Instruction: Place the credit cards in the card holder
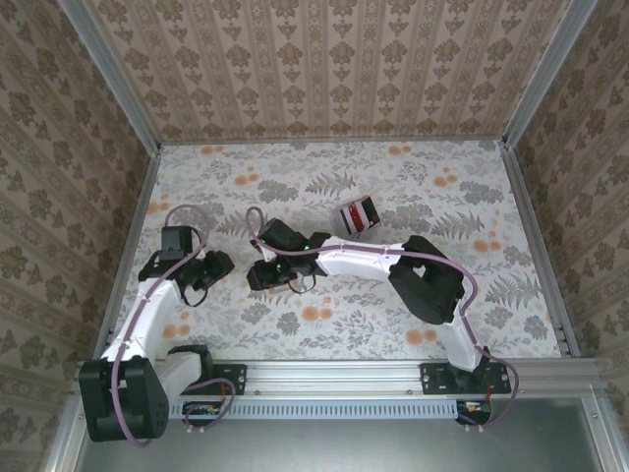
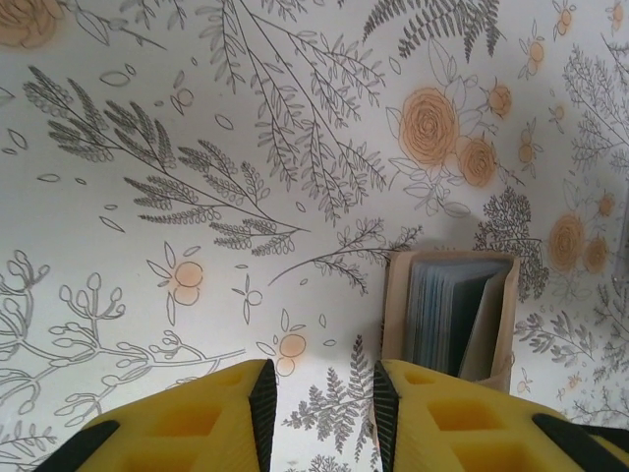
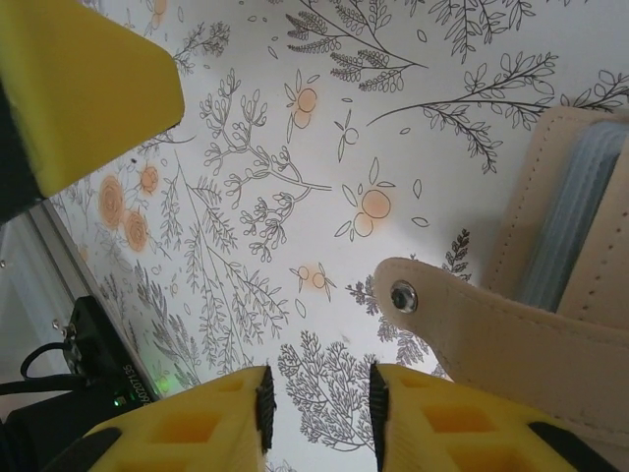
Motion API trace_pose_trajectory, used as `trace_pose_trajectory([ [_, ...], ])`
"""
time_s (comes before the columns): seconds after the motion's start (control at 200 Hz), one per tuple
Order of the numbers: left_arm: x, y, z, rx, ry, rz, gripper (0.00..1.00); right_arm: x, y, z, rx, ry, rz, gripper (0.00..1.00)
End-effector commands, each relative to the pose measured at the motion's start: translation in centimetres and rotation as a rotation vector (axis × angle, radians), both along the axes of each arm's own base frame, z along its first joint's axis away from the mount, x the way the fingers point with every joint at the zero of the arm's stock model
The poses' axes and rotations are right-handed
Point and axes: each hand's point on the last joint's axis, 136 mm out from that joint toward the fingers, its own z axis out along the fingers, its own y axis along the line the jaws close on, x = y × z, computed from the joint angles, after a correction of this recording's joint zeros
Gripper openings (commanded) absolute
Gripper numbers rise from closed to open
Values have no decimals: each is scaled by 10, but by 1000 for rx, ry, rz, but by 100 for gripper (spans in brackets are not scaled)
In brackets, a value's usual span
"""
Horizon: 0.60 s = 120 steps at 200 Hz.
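1. Left gripper (image 2: pixel 319 385). In the left wrist view we see both yellow fingers (image 2: pixel 211 413) with a moderate gap between them. Only the floral table (image 2: pixel 197 147) shows through the gap. The jaws stand partly open and hold nothing. In the top view, the left gripper (image 1: pixel 216 266) sits left of centre, pointing toward the right arm.

2. Right gripper (image 3: pixel 319 388). In the right wrist view we see a similar gap between its fingers, again with only table cover behind it. The jaws stand partly open and grip nothing. In the top view, the right gripper (image 1: pixel 263 278) lies close to the left one.

3. Holder (image 2: pixel 450 313). It lies on the table just ahead of the left gripper, off its right finger. It is open, with grey-blue pockets showing inside the tan cover. In the right wrist view, the holder (image 3: pixel 511 339) sits beside the right-hand finger. A tan flap carrying a metal stud (image 3: pixel 403 296) reaches toward the gap. We cannot tell whether the flap touches the finger.

4. Cards (image 1: pixel 357 215). We locate the red, white and dark bunch farther back on the table, well apart from both grippers.
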Motion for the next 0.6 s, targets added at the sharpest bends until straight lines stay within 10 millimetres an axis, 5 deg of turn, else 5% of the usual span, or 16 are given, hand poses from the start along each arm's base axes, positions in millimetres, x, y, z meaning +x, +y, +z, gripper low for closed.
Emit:
trace_pose_trajectory([
  [0.0, -2, -3, -2, -11, 3, -29, 35, 2, -5, 40, 39, -35, 10, 36],
  [0.36, 12, -9, 6, -26, -6, -58, 35, 32, -68, 92, 78, -137, -111, 40],
  [0.505, 18, -14, 10, -22, -17, -75, 35, 50, -110, 75, 45, -130, -216, 41],
  [0.595, 23, -22, 13, -23, -26, -95, 35, 52, -118, 53, 25, -86, -237, 40],
])
